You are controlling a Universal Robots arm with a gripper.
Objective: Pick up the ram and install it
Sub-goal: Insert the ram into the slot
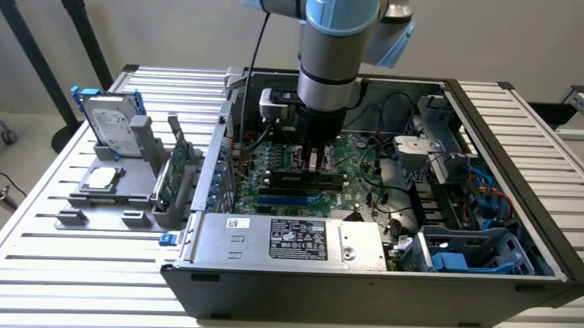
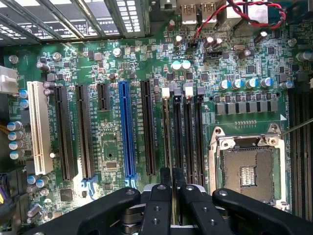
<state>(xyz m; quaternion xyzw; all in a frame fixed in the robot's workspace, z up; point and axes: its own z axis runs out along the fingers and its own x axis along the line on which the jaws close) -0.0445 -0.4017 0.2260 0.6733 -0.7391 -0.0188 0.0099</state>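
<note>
My gripper (image 1: 315, 162) reaches down into the open computer case (image 1: 511, 171), over the green motherboard (image 1: 273, 160). In the wrist view its black fingers (image 2: 159, 203) stand nearly together, shut on the thin top edge of the ram (image 2: 172, 175), seen edge-on. The ram (image 1: 301, 181) shows in the exterior view as a long dark stick lying along the row of black memory slots (image 2: 188, 137) just beneath the fingers. I cannot tell how deep the ram sits in its slot.
On the grey holder (image 1: 100, 198) at the exterior view's left stand a silver hard drive with blue rails (image 1: 114, 123) and a green expansion card (image 1: 174, 171). A power supply (image 1: 292, 239) fills the case's front. A CPU socket (image 2: 249, 171) and blue and white slots (image 2: 126, 132) flank the memory slots.
</note>
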